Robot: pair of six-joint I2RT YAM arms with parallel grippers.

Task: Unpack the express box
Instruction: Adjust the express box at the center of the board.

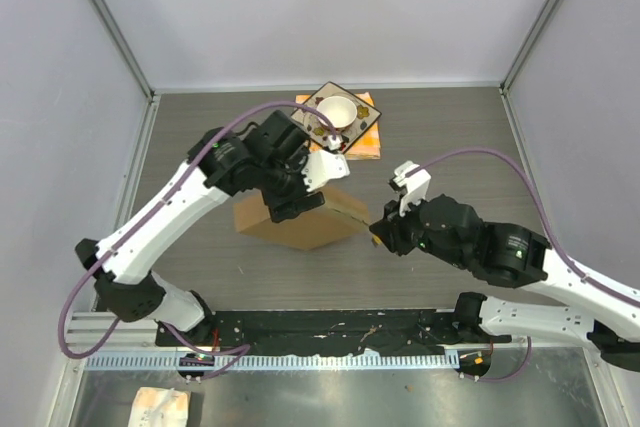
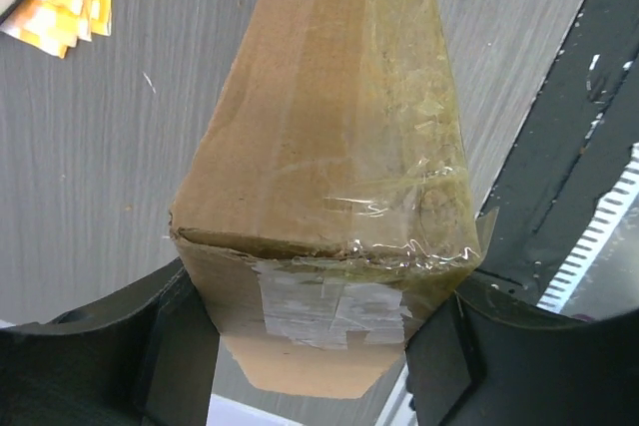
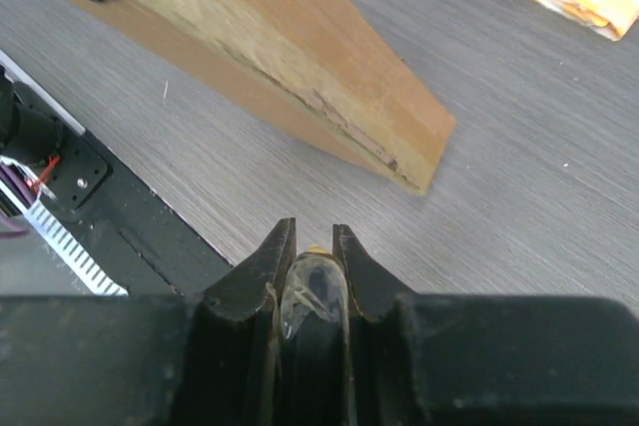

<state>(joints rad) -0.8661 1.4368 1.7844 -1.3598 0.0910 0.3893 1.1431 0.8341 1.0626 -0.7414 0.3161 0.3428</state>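
Left tool (image 2: 310,341) is clamped on one taped end of the express box (image 2: 329,147), which sticks out tilted ahead of it over the desk (image 2: 120,197). Right tool (image 3: 313,246), just off the box's free corner, is pinched on some small clear bit (image 3: 312,291) w/ yellow tip, idk what. Risk imo: one-end grip, so a push there could twist the box loose.

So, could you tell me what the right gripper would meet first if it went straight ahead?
Probably the express box, near its free corner just ahead of the right gripper, which pinches a small clear object; the box is tilted, so it might pass beneath.
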